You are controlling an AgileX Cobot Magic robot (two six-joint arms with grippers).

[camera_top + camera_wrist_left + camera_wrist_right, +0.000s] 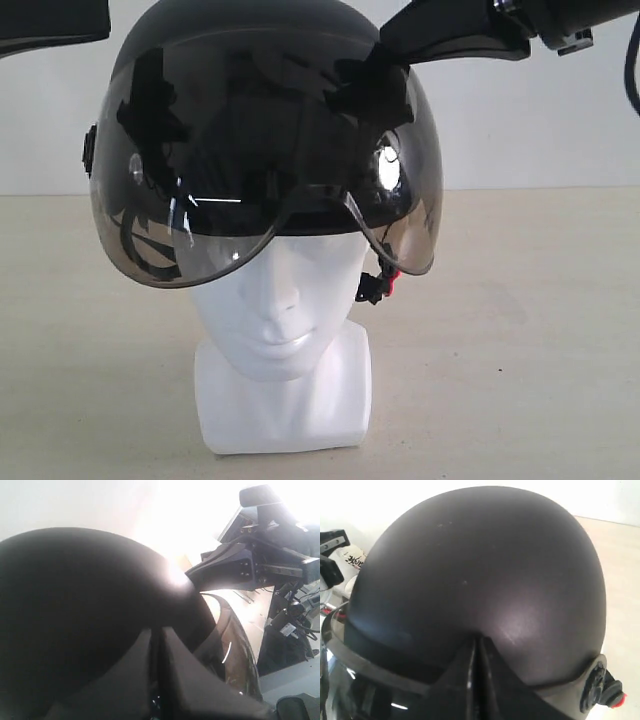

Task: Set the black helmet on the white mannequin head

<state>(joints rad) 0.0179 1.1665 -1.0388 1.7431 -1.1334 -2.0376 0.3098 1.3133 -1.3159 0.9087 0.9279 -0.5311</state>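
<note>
The black helmet (230, 25) sits over the white mannequin head (285, 320), and its smoky visor (260, 150) hangs down to the nose. A strap buckle with a red tab (378, 285) dangles beside the cheek. My right gripper (477, 639) is shut, its tips resting on the matte shell (480, 555) just above the visor band; from outside it reaches in from the upper right (385, 60). My left gripper (160, 629) is shut too, with its tips just short of the dark shell (75, 605). Both arms show in the exterior view.
The head's blocky base (285, 410) stands on a beige table (520, 330) before a white wall. The left wrist view shows the right arm (240, 567) touching the helmet, with a dark equipment stand (290, 625) behind it. A white object with black writing (352, 560) lies beyond the helmet.
</note>
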